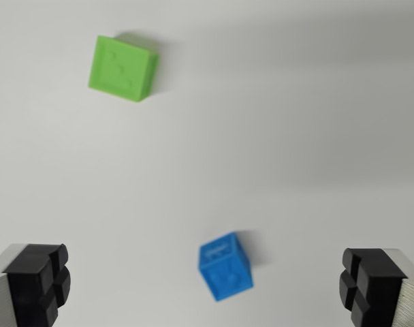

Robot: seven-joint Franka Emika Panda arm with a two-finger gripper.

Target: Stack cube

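Claw (207,289) spread wide, nothing held, black pads (40,283) at the bottom corners. Blue cube (225,266) sits between them on the white table (295,136), tilted. Far off, upper on the wrist view's left, the green cube (122,68), well apart.

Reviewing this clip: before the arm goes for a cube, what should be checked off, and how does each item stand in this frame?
1. End effector open: ok, its fingers stand far apart at the bottom corners.
2. End effector empty: ok, nothing sits between the fingers.
3. Blue cube in the gap between the fingers: ok, roughly midway, though it is turned relative to them.
4. Green cube free and apart: ok, it sits alone toward the wrist view's upper left.
5. Surface between the cubes unobstructed: ok.
6. Height above the blue cube: cannot tell from this one view.
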